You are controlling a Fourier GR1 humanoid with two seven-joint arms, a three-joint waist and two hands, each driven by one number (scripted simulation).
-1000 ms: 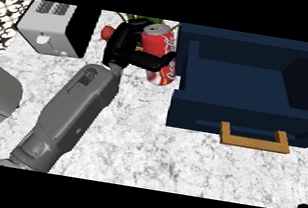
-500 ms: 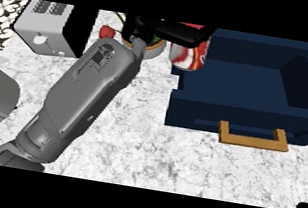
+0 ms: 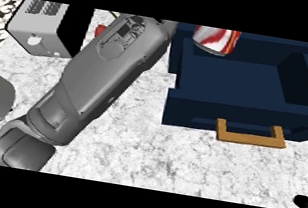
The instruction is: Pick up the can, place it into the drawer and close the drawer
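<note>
Marble counter [image 3: 178, 155], can [image 3: 216, 39] tilted over drawer [image 3: 245, 110]

counter [image 3: 178, 155]: marble | toaster [image 3: 46, 28] rear-left | drawer [image 3: 248, 90] open, right

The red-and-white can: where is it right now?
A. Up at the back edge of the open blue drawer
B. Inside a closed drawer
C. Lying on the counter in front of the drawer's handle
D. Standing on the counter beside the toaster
A: the can shows at the view's top, over the rear wall of the open blue drawer, well away from its wooden handle.
</note>
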